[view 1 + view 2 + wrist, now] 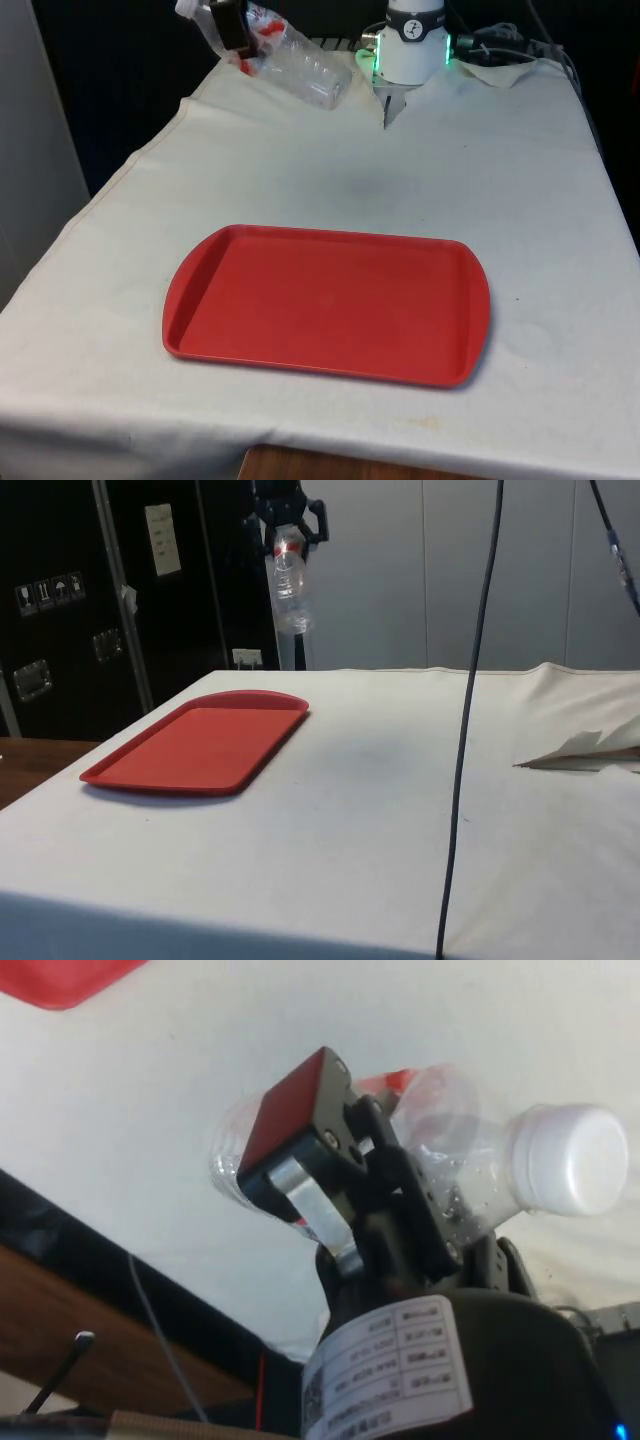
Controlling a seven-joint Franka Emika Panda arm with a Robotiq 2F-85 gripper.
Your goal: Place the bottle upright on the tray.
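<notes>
Front view: a clear plastic bottle (305, 66) is held tilted in the air by the black gripper (232, 28), clamped near its neck, above the table's far left. A red tray (325, 305) lies bare on the white cloth (540, 200), well apart.

Side view: the bottle (290, 580) is seen hanging high beyond the tray (200, 745); a black cable (470, 720) crosses in front.

Wrist view: the fingers (300, 1120) are pressed on the bottle (470, 1160), whose white cap (575, 1160) is shown.

Clear bottle (300, 62) showing red label band, white cap; tray (327, 303) showing plain red; cloth (520, 180) looking white; gripper (232, 28) appearing black.
</notes>
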